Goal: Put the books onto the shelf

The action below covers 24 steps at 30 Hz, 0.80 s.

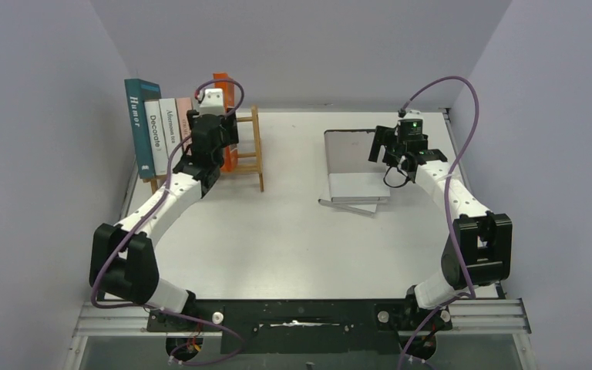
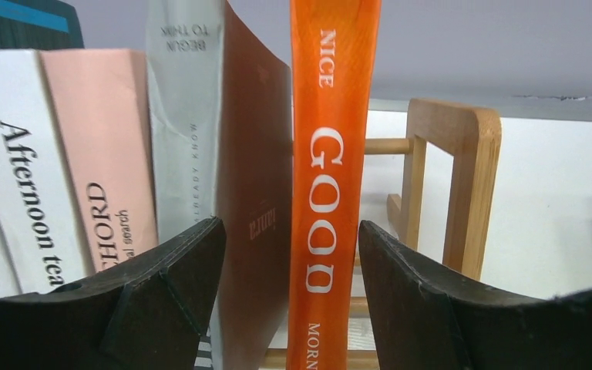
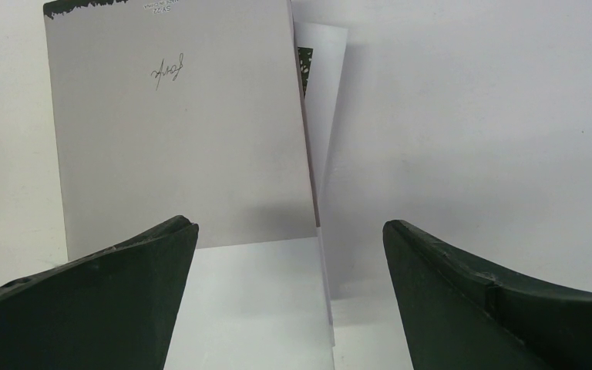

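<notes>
From above, the shelf (image 1: 257, 150) is seen at the far left of the table (image 1: 277, 231). A row of books is stood upright in it: a teal book (image 1: 140, 127) at the left end, then two white books (image 1: 162, 131), with an orange book (image 1: 223, 81) at the right of the row. The left gripper (image 1: 217, 142) is held against the front of this row and hides the books in the middle. Right of the middle, a stack of flat books (image 1: 358, 189) is laid on the table, well apart from the shelf, and the right gripper (image 1: 389, 154) is held over its far edge.

In the left wrist view, the left gripper (image 2: 290, 225) is shown with its jaws parted. The orange book (image 2: 331, 154) is stood upright in the gap, with the brown cover of a grey book (image 2: 185, 116) leaning just to its left. The gap is wider than the orange spine. Whether either finger (image 2: 162, 293) touches a book cannot be told. A pink book (image 2: 100, 139) and a white book (image 2: 23, 177) are seen further left, and an end post of the shelf (image 2: 462, 177) is seen just to the right.

In the right wrist view, the right gripper (image 3: 289, 225) is spread wide and nothing is held in it. A white book (image 3: 177, 139) is laid flat beneath it, on top of another book (image 3: 324, 116) whose edge sticks out to the right.
</notes>
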Tool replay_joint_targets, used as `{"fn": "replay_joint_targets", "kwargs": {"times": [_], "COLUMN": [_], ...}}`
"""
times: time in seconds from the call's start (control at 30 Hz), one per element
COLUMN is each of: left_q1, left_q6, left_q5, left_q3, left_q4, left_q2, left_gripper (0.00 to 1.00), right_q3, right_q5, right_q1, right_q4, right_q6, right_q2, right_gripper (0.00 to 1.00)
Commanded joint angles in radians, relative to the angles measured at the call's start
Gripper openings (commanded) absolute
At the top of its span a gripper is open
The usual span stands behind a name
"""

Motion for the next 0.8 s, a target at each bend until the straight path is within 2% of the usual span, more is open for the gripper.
{"fn": "replay_joint_targets", "kwargs": {"times": [0.0,0.2,0.33,0.47,0.53,0.57,0.63,0.77], "left_q1": [-0.005,-0.033,-0.073,-0.149,-0.192,-0.204,-0.211,-0.213], "left_q6": [0.01,-0.003,-0.093,-0.173,-0.198,-0.218,-0.264,-0.341], "left_q5": [-0.034,-0.002,0.169,0.343,0.388,0.413,0.478,0.551], "left_q3": [0.112,0.218,0.303,0.398,0.44,0.451,0.45,0.401], "left_q4": [-0.009,-0.087,-0.131,-0.148,-0.163,-0.164,-0.145,-0.068], "left_q2": [-0.106,-0.18,-0.179,-0.099,-0.034,0.0,0.055,0.141], "left_gripper": [0.63,0.63,0.63,0.64,0.68,0.75,0.82,0.84], "right_q3": [0.015,0.025,0.056,0.105,0.116,0.119,0.12,0.12], "right_q5": [-0.001,0.023,0.085,0.125,0.113,0.109,0.106,0.116], "right_q1": [0.01,0.014,0.006,-0.046,-0.07,-0.078,-0.084,-0.092], "right_q4": [0.036,0.033,-0.003,-0.064,-0.072,-0.073,-0.072,-0.08], "right_q6": [0.005,0.012,0.04,0.08,0.078,0.075,0.073,0.075], "right_q2": [-0.015,-0.003,0.016,0.064,0.081,0.085,0.088,0.093], "right_gripper": [0.98,0.98,0.98,0.98,0.98,0.98,0.98,0.98]}}
